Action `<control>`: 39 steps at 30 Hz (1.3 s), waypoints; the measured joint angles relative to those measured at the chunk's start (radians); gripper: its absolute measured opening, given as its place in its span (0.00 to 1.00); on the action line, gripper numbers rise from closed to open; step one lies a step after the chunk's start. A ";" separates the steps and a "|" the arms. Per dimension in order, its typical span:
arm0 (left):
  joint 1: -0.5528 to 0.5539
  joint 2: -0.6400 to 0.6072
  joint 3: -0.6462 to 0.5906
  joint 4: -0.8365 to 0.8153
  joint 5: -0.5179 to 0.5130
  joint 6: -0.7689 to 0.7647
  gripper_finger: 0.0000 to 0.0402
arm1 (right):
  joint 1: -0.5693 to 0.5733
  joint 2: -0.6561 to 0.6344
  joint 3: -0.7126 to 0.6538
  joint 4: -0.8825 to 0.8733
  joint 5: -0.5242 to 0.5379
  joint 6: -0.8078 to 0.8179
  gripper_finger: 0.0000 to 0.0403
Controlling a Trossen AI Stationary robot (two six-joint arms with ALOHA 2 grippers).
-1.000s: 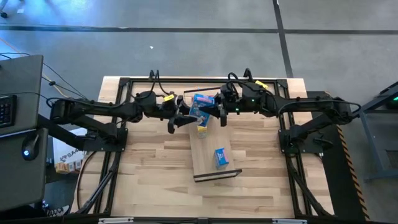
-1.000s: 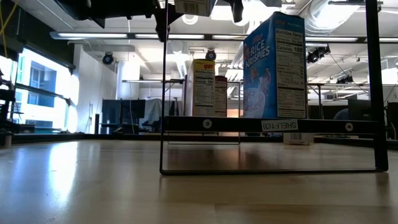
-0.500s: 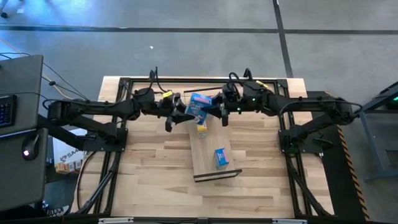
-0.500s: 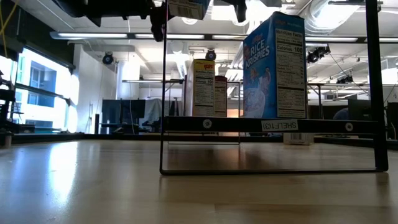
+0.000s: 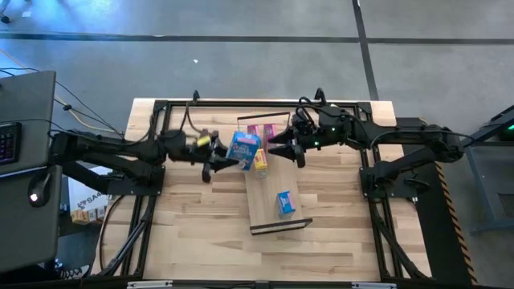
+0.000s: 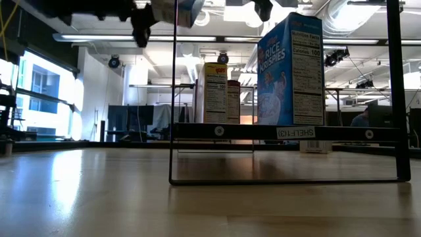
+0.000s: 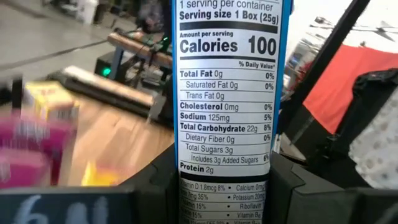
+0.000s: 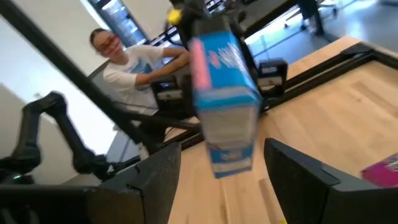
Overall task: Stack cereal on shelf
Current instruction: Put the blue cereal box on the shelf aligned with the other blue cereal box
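My left gripper [image 5: 230, 156] is shut on a light blue cereal box [image 5: 243, 150], held in the air just left of the shelf [image 5: 267, 191]. The shelf is a pale plank with black end frames. My right gripper [image 5: 283, 149] stands open to the right of that box, apart from it. Pink boxes [image 5: 261, 130] stand at the plank's far end. A yellow box [image 5: 261, 159] stands to the right of and nearer than the held box. Another blue box [image 5: 285, 202] stands upright near the plank's near end, also seen in the low view [image 6: 290, 69]. My left gripper pinches the blue box between its two fingers [image 7: 158, 186], one on each wide face, with the narrow nutrition panel [image 7: 225, 155] facing the wrist. The fingers come level from the table's left side. The box is lifted clear of table and shelf, slightly tilted.
The black frame [image 5: 265, 103] runs along the table's far edge and down both sides. Bare wooden tabletop [image 5: 201, 217] lies left and near of the shelf. A person [image 8: 127, 65] sits beyond the table's left side. A monitor and keyboard [image 5: 24, 120] stand off the table's left.
My right gripper has opened and let go of the blue box, drawing slightly toward the table's right edge. My left gripper has taken the box over and carried it toward the table's left edge, off the shelf's far end. The box stays in the air.
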 joint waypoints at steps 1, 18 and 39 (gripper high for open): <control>-0.032 0.000 -0.029 0.027 -0.048 -0.018 0.32 | 0.003 0.000 0.000 0.001 -0.007 0.000 0.57; -0.521 0.125 -0.095 0.067 -0.629 -0.032 0.32 | 0.006 -0.001 0.000 -0.020 -0.001 -0.033 0.57; -0.496 0.806 -0.235 1.129 -0.437 0.062 0.32 | 0.004 -0.001 0.000 -0.018 0.136 -0.026 0.57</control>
